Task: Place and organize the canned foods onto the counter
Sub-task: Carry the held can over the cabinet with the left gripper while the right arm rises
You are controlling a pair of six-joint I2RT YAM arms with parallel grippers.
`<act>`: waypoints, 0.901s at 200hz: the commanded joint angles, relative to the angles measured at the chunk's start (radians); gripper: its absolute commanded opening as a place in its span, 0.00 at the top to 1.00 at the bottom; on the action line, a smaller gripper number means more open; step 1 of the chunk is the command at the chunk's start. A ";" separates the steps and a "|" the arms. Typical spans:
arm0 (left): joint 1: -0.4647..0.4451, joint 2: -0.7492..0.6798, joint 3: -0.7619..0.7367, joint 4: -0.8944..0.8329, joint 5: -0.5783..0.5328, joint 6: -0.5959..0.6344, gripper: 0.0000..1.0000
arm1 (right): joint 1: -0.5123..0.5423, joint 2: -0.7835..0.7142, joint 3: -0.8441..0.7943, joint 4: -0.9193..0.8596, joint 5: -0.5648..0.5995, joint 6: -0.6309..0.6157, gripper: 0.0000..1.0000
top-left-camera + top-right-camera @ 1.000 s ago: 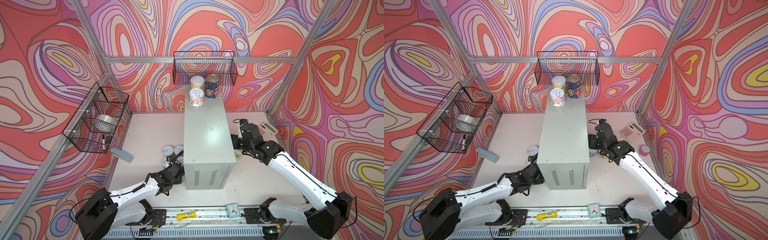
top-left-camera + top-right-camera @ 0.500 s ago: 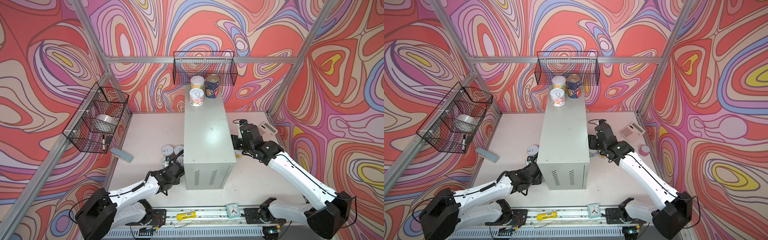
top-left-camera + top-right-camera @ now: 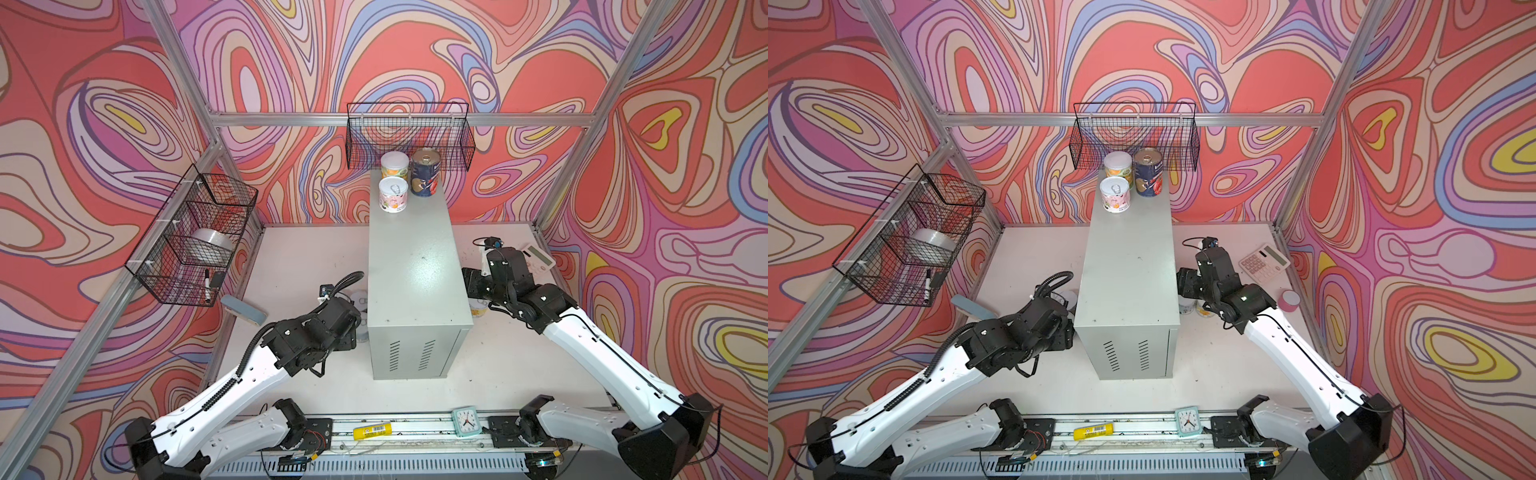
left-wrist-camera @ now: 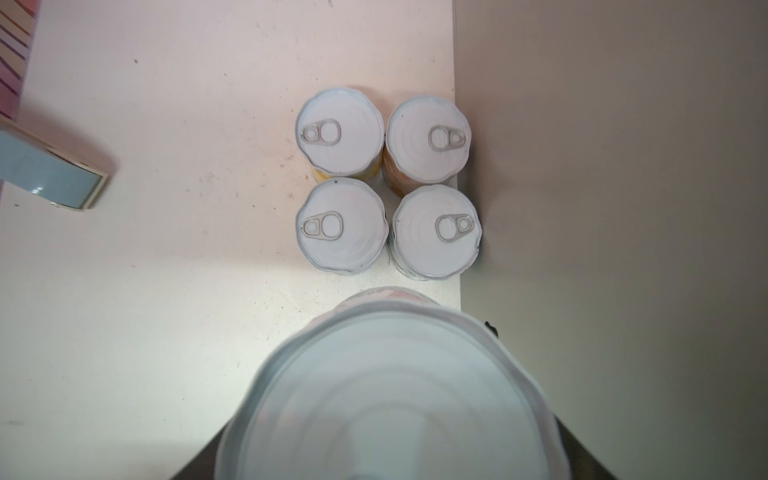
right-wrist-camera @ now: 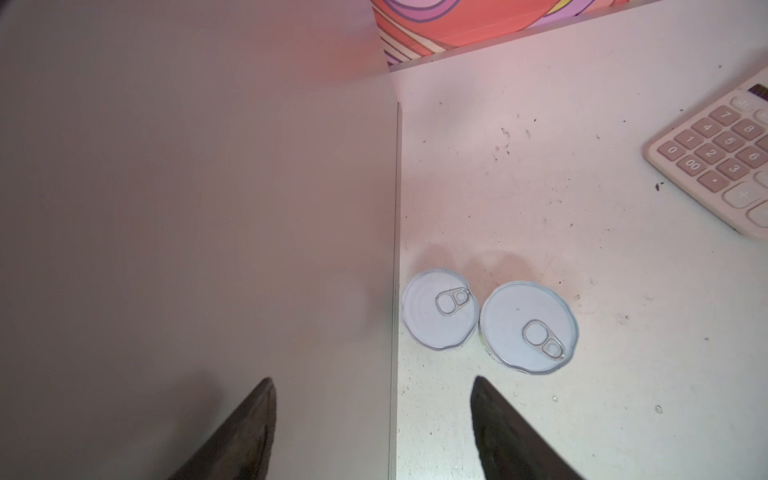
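Left hand (image 4: 386,453) grasps a raised tin (image 4: 386,386); grey metal box (image 3: 411,270) close beside it, four tins (image 4: 340,226) ahead on the table (image 4: 166,291). Right hand (image 5: 374,415) released, empty. Risk: the tin's rim may clip the box's top edge and slip.

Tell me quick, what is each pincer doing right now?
Left pincer: closed on a silvery-topped round metal tin.
Right pincer: open, holding nothing.
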 commanded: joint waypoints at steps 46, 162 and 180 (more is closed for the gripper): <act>0.004 0.068 0.385 -0.307 -0.130 0.116 1.00 | -0.051 -0.052 0.075 -0.066 -0.019 -0.034 0.24; -0.005 0.431 1.040 -0.340 -0.040 0.385 1.00 | -0.102 -0.082 0.235 -0.152 0.060 -0.106 0.24; -0.016 0.494 1.138 -0.358 -0.047 0.418 1.00 | -0.102 -0.084 0.253 -0.167 0.072 -0.106 0.24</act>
